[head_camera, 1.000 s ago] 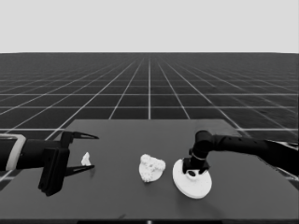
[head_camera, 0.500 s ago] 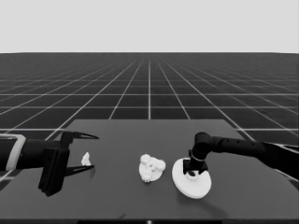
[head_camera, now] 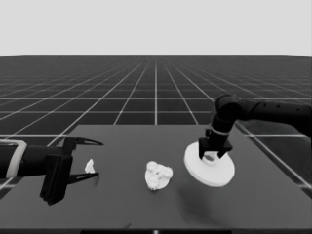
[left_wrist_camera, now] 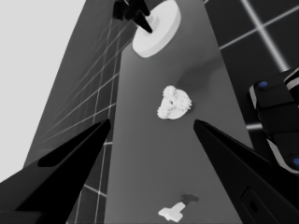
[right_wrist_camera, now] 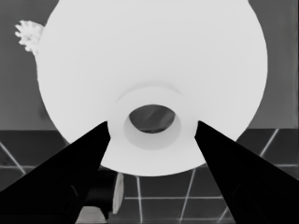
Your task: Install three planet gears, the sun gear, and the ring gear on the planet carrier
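While the head view shows the right gripper point(head_camera: 215, 152) holding up the larger round part point(head_camera: 209, 166), the right wrist view shows its fingers point(right_wrist_camera: 65, 172) pressed on both sides of the raised collar around that part's hole, clenched on it. The part looks tilted and lifted, with a soft shadow on the table point(head_camera: 253, 204) beside it, towards the table's right half.

The smaller round part point(head_camera: 158, 175) sits at the table's middle with the gears point(left_wrist_camera: 174, 103) bunched on top; the left wrist view shows their teeth, which the head view blurs into a lump. The right wrist view catches only a toothed scrap point(right_wrist_camera: 27, 35) past the large part's rim.

The left gripper point(head_camera: 90, 157) waits over the table's left end, its fingers spread wide. A thin white piece point(head_camera: 89, 166) lies between them in the head view; the left wrist view shows it flat on the table and untouched.

Bare table lies between the two round parts and along the near edge. The large part hangs near the right edge.
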Motion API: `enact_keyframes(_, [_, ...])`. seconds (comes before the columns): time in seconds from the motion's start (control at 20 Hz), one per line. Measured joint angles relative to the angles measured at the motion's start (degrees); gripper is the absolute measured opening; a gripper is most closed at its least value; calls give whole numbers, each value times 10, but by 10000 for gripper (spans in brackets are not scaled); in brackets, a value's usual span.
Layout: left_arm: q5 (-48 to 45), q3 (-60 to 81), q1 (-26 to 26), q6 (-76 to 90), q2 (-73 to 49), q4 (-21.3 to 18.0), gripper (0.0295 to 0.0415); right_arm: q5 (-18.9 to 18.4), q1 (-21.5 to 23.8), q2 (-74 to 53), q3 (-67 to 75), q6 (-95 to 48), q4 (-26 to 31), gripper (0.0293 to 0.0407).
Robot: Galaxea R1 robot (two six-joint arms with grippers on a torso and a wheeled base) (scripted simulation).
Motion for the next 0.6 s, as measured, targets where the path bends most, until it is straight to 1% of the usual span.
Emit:
enact_keyframes(0.1, [0, 0, 0, 0, 0, 0, 385, -3, 13, 2, -7, -4, 12, 348])
enact_keyframes(0.25, [0, 0, 0, 0, 0, 0, 385, -5, 18, 4, -11, -6, 17, 348])
enact_keyframes(0.3, [0, 0, 0, 0, 0, 0, 385, 5, 5, 104, -78, 72, 6, 348])
enact_keyframes(0.35, [0, 0, 0, 0, 0, 0, 385, 9, -3, 212, -142, 93, -1, 348])
enact_keyframes(0.4, [0, 0, 0, 0, 0, 0, 385, 9, -8, 277, -200, 86, -5, 348])
enact_keyframes(0.5, [0, 0, 0, 0, 0, 0, 385, 8, -12, 336, -271, 66, -9, 348])
enact_keyframes(0.6, [0, 0, 0, 0, 0, 0, 385, 7, -13, 356, -300, 56, -10, 348])
